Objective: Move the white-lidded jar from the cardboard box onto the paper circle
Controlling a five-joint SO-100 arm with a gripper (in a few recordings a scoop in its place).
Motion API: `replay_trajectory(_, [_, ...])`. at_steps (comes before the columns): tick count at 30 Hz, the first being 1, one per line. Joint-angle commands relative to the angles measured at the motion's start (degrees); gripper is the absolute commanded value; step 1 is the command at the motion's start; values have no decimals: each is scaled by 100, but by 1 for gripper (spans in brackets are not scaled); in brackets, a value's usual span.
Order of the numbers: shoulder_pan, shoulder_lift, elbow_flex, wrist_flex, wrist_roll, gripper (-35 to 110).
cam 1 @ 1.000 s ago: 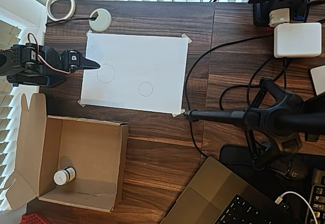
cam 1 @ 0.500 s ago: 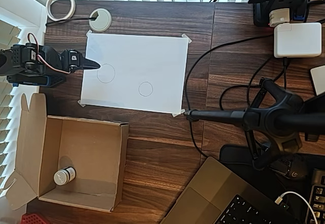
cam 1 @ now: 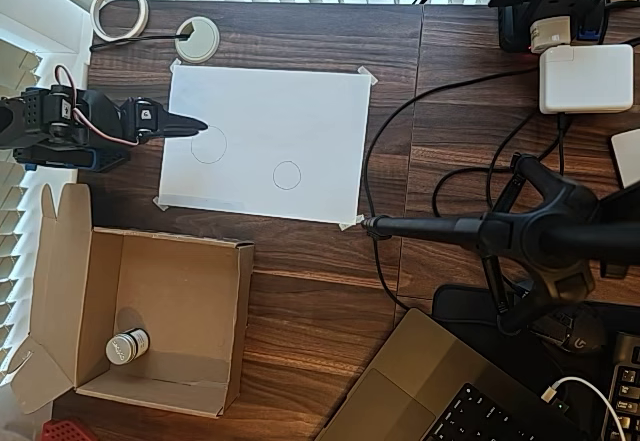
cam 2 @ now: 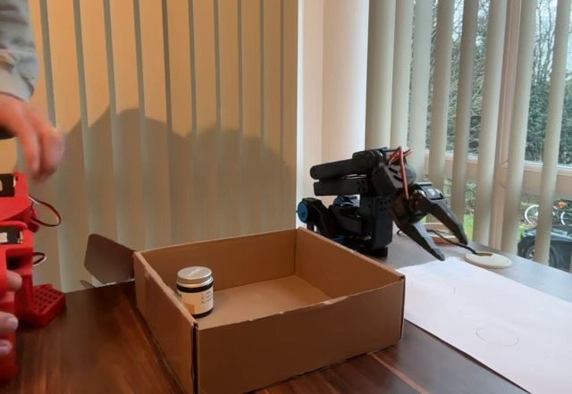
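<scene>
the gripper [cam 1: 190, 126], fingers about half open, has crept right over the paper; the white-lidded jar [cam 1: 127, 346] sits untouched in the cardboard box [cam 1: 245, 311].

Arm folded low, gripper pointing outward

The black arm [cam 1: 75, 121] is crouching over its base, its gripper [cam 1: 190, 125] reaching right in the overhead view and angling downward in the fixed view [cam 2: 442, 233], jaws about half open, holding nothing.
</scene>
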Motion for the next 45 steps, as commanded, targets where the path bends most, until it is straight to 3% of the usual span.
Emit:
replay_trajectory(1, [202,360,-88,-431,-571,29])
replay_trajectory(6, [404,360,-615,-457,-1134,30])
replay_trajectory(16, [624,-26,-2795,642,-2030,32])
replay_trajectory(28, [1257,-4087,-7330,1811,-2136,33])
replay_trajectory(34, [2531,-5528,-8314,1731,-3533,33])
replay_trajectory(45, [5186,-7594,-8956,422,-6891,35])
